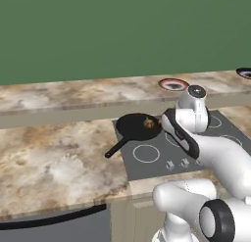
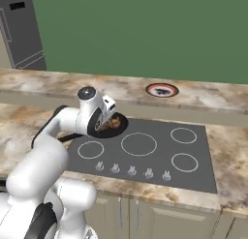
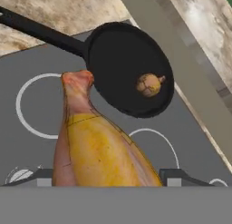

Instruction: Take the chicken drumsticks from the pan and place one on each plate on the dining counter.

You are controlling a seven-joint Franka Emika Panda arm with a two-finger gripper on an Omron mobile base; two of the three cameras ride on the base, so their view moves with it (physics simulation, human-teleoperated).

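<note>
Left base view, reading from the left: a wide marble worktop (image 1: 54, 157) spreads under the raised dining counter (image 1: 73, 96), which runs along the back before a green wall. The pan (image 1: 137, 126) sits on the rear left part of the grey cooktop (image 1: 162, 155), its long handle pointing down-left over the cooktop's edge toward the worktop. One drumstick (image 1: 148, 122) lies inside the pan near its right side. Just right of it the arm's wrist blocks the sight of the gripper. On the dining counter behind the arm stands the reddish-pink rimmed plate (image 1: 173, 84), and the navy rimmed plate (image 1: 244, 73) sits at the far right edge, well apart from the first.

Right base view: a dark grey appliance (image 2: 22, 32) stands in the far left corner. The gripper (image 2: 107, 121) hangs over the pan (image 2: 109, 129), with a brown drumstick (image 2: 115, 122) at its tips; the white hand covers only the left part of the pan. The pink plate (image 2: 162, 90) rests on the counter beyond the cooktop's (image 2: 145, 153) rings, and a row of knobs (image 2: 131, 171) lines its front edge.

Hand view: the pan (image 3: 122, 66) lies beneath with the small drumstick (image 3: 149, 84) in it, while a large golden drumstick (image 3: 97, 146) rises between the finger tips (image 3: 179, 177), clamped there above the cooktop (image 3: 27, 73).
</note>
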